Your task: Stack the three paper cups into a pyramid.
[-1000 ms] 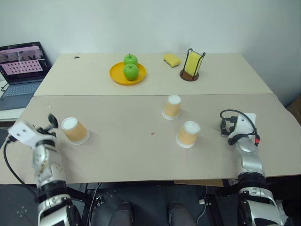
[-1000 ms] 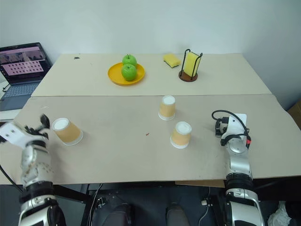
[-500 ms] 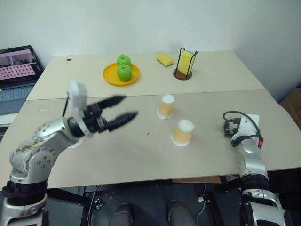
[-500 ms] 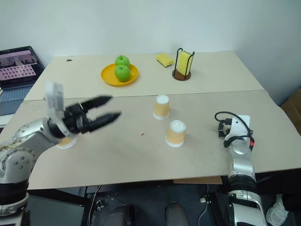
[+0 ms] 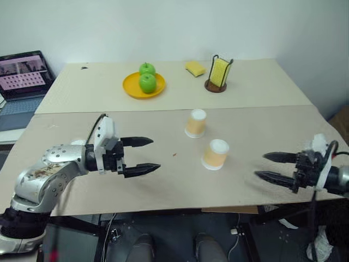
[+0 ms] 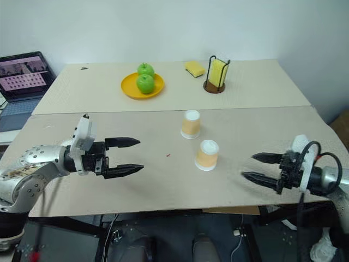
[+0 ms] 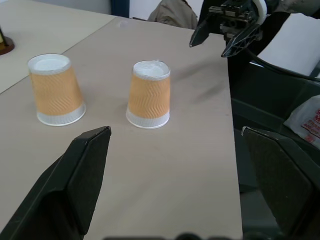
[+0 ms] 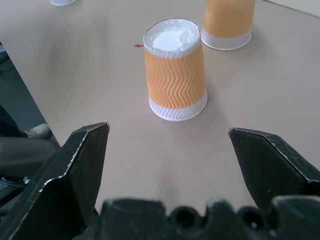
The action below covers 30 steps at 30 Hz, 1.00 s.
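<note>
Light is bright, even and diffuse, with no hard glare on the matte table (image 5: 262, 125). Shadows are soft and short: a faint one lies just beside the near cup (image 8: 175, 70) in the right wrist view, and a pale smear sits past the same cup in the left wrist view. The head views are sharp around that cup. In both wrist views the black fingers (image 7: 75, 185) closest to the lens look soft.

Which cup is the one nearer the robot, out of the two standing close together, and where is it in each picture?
Left eye view: nearer cup, right of centre.
Right eye view, right of centre.
Left wrist view, centre.
Right wrist view, upper centre.
Shared landmark: the farther cup stands close beside it.
</note>
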Each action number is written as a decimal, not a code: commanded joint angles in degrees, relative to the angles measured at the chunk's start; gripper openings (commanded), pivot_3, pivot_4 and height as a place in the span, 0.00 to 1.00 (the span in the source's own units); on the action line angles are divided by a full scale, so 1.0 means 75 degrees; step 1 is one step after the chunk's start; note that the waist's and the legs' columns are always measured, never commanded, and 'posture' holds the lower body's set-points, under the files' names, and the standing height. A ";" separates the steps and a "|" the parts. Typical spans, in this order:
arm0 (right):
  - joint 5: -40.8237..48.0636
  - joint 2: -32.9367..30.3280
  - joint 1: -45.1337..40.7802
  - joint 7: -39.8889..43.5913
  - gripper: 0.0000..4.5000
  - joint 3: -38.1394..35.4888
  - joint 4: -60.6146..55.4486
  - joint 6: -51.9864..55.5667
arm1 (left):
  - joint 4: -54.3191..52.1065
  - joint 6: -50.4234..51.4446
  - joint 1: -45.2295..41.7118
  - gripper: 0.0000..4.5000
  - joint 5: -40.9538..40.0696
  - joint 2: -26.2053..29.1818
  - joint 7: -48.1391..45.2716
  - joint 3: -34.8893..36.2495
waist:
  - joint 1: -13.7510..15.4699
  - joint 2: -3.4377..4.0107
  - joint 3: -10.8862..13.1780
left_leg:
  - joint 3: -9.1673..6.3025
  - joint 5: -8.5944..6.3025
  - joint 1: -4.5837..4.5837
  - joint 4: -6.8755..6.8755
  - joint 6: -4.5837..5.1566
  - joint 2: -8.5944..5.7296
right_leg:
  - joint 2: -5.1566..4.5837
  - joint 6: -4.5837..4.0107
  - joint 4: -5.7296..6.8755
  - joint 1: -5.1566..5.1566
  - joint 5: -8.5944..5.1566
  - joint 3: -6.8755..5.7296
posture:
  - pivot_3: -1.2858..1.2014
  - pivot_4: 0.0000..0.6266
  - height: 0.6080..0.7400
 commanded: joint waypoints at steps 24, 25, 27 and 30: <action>-0.1782 0.1593 -0.2802 0.0005 1.00 0.1965 0.1671 -0.0736 | -0.0702 0.0241 0.0107 1.00 -0.0045 -0.0110 0.0442 0.0464 | 0.0252 -0.0004 0.0008 | -0.0021 -0.0010 -0.0074 0.0033 0.0014 -0.0012 | -0.0008 -0.0026 0.0009 -0.0041 0.0019 -0.0019 | 0.52 0.24 0.94; -0.1811 0.1620 -0.2832 0.0015 1.00 0.1978 0.1693 -0.0753 | -0.0701 0.0240 0.0116 1.00 -0.0035 -0.0110 0.0448 0.0468 | 0.0259 -0.0004 0.0008 | -0.0022 -0.0010 -0.0074 0.0033 0.0014 -0.0012 | -0.0008 -0.0027 0.0010 -0.0041 0.0019 -0.0019 | 0.52 0.24 0.94; -0.1853 0.1665 -0.2868 0.0024 1.00 0.1983 0.1740 -0.0779 | -0.0709 0.0245 0.0128 1.00 -0.0027 -0.0119 0.0470 0.0472 | 0.0258 -0.0004 0.0008 | -0.0023 -0.0010 -0.0073 0.0033 0.0014 -0.0012 | -0.0008 -0.0027 0.0010 -0.0040 0.0019 -0.0020 | 0.52 0.24 0.94; -0.1871 0.1690 -0.2870 0.0069 1.00 0.1980 0.1728 -0.0755 | -0.0764 0.0255 0.0173 1.00 -0.0037 -0.0122 0.0506 0.0475 | 0.0259 -0.0004 0.0008 | -0.0023 -0.0010 -0.0073 0.0033 0.0014 -0.0013 | -0.0008 -0.0027 0.0011 -0.0039 0.0019 -0.0020 | 0.52 0.24 0.94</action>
